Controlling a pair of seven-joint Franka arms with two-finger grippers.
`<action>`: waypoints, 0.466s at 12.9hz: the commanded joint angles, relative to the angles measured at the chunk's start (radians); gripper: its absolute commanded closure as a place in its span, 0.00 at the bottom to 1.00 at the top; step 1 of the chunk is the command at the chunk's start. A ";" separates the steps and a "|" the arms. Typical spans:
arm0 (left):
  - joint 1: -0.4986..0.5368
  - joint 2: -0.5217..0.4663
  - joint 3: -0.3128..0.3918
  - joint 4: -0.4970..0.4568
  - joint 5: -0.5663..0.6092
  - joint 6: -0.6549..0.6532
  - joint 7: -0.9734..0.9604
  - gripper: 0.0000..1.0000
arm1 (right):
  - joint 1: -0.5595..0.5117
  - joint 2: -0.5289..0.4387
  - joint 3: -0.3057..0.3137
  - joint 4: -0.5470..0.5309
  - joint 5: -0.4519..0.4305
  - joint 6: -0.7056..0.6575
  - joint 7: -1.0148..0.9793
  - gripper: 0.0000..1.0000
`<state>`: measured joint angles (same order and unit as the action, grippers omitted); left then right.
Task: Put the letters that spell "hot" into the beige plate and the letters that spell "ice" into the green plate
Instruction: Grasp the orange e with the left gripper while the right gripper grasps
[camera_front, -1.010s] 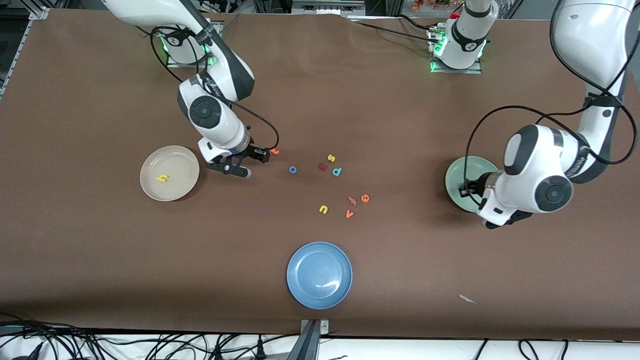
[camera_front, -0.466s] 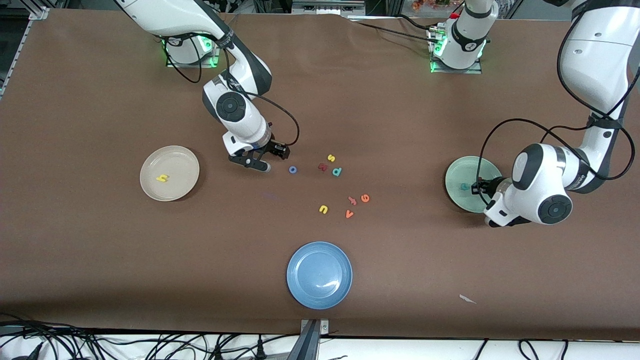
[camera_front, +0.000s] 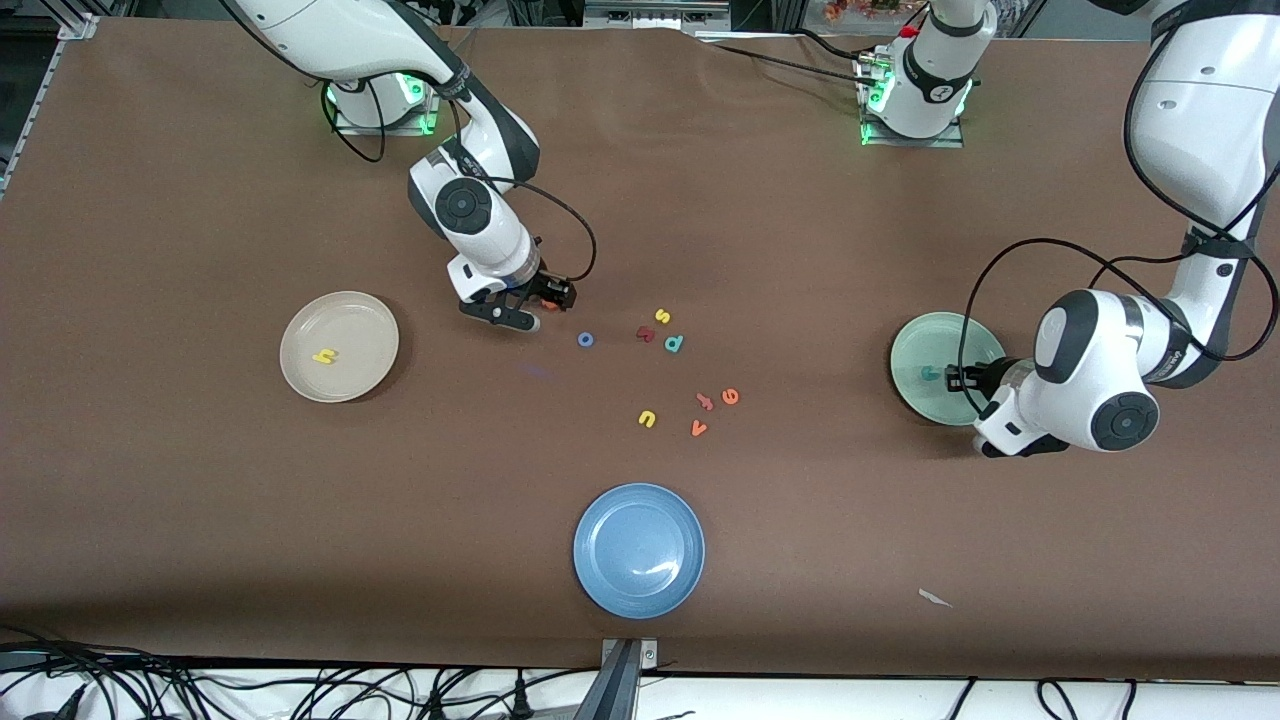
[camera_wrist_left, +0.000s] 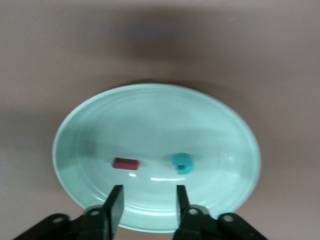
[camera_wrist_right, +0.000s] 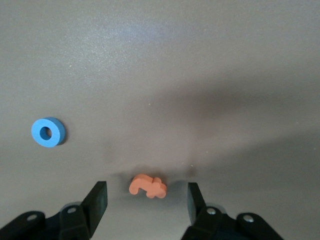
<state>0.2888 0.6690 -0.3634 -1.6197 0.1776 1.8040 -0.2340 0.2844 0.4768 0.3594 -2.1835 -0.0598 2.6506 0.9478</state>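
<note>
Presently, noted by label:
Right gripper (camera_front: 522, 308): hung low over the bare table between the beige plate (camera_front: 300, 380) and the blue o (camera_front: 586, 340); jaws stood apart with nothing clamped, straddling the orange t (camera_wrist_right: 148, 185).
Left gripper (camera_wrist_left: 146, 202): poised over the near rim of the green plate (camera_front: 905, 378); jaws apart, empty.
Hot letters: yellow h (camera_front: 324, 356) lay in the beige plate; blue o and orange t lay on the table, apart from each other.
Ice letters: dark red i (camera_wrist_left: 125, 163) and teal c (camera_wrist_left: 183, 163) lay in the green plate, near each other but apart; orange e (camera_front: 730, 396) lay among the loose letters, beside an orange v (camera_front: 699, 429) and near a yellow u (camera_front: 647, 419).
Risk, right: thin foam could tip or squirt out if the jaws closed off-centre on the t's uneven outline.
Risk, later: same-coloured strays could be picked by mistake, the v for the e or the t.
Risk, left: a low sweep away could catch the plate rim and shift the plate.
Right wrist view only: showed the t lying flat between the jaws; from the front, mostly hidden under the gripper.
Left wrist view only: showed both letters in the green plate; from the front, only the c could be made out.
Front view only: showed the blue plate (camera_front: 600, 580) nearest the camera, and the whole spread of letters.
</note>
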 joint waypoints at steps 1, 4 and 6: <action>-0.010 -0.049 -0.077 0.026 -0.045 -0.012 -0.089 0.00 | 0.016 0.002 -0.002 -0.019 -0.035 0.022 0.022 0.28; -0.100 -0.036 -0.120 0.034 -0.075 0.053 -0.336 0.00 | 0.019 0.008 -0.005 -0.024 -0.052 0.029 0.022 0.30; -0.158 -0.017 -0.120 0.034 -0.075 0.160 -0.485 0.00 | 0.021 0.014 -0.010 -0.029 -0.075 0.029 0.022 0.33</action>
<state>0.1828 0.6380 -0.4950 -1.5908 0.1183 1.8926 -0.6030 0.2972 0.4876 0.3588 -2.1965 -0.1001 2.6556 0.9478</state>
